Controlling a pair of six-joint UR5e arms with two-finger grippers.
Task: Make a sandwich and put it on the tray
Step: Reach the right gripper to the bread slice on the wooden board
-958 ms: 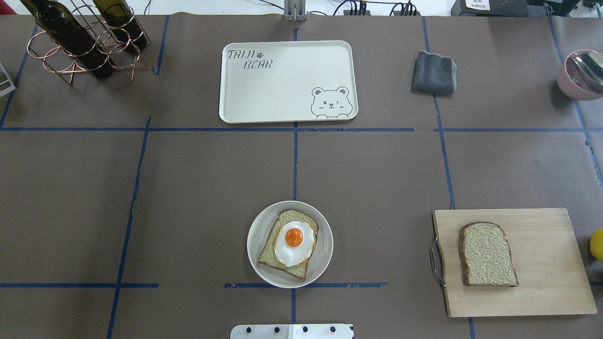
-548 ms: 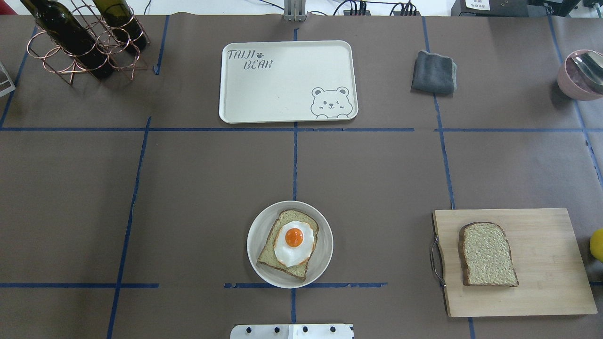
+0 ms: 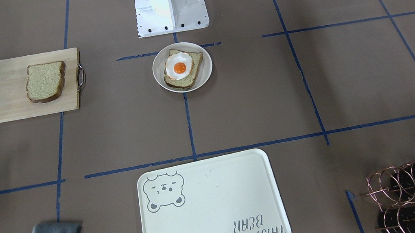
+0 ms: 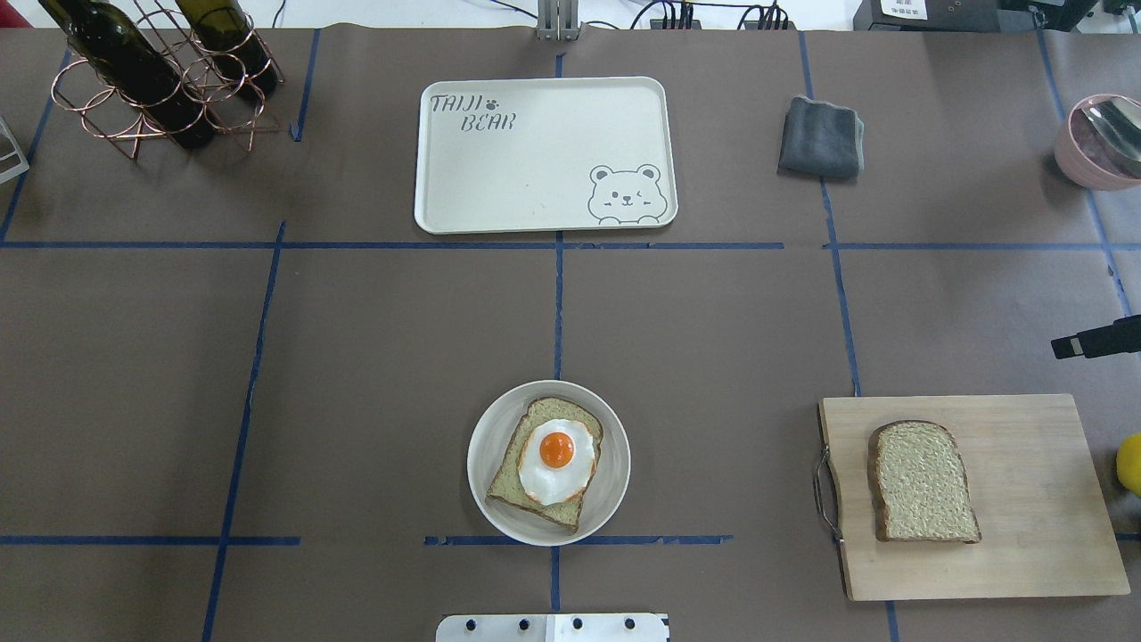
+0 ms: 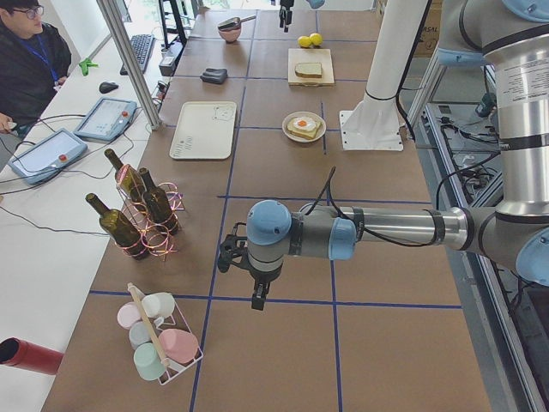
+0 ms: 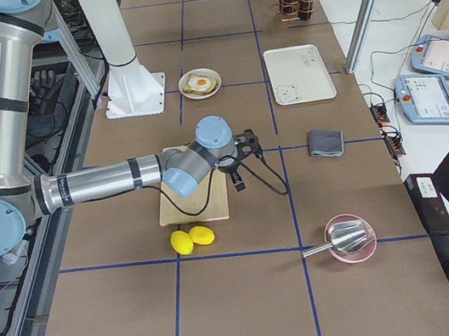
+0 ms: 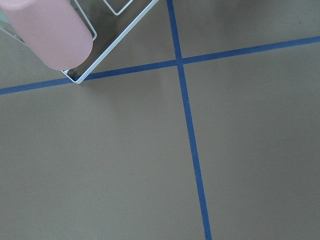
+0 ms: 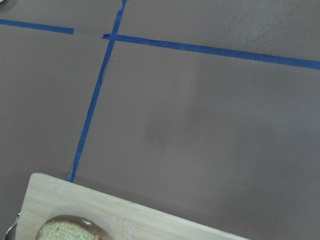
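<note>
One bread slice [image 4: 535, 486] with a fried egg [image 4: 556, 459] on top lies in a round white dish [image 4: 615, 481] near the robot base. A second bread slice [image 4: 923, 481] lies on a wooden cutting board [image 4: 1025, 499] at the right. The cream bear tray [image 4: 535, 169] sits empty at the far centre. Only a dark tip of my right gripper [image 4: 1065, 348] shows at the overhead view's right edge, above the table beyond the board; it is open. My left gripper [image 5: 257, 299] hangs far to the left near a cup rack; I cannot tell its state.
A copper rack with wine bottles [image 4: 160, 71] stands far left. A grey cloth [image 4: 820, 138] lies right of the tray. A pink bowl with a metal scoop [image 4: 1101, 143] and a yellow lemon [image 4: 1130, 464] sit at the right edge. A pink cup [image 7: 50, 30] shows in the left wrist view.
The dark tip of my right gripper has come into the overhead view at the right edge. The bread, egg, dish, board and tray have not moved.
</note>
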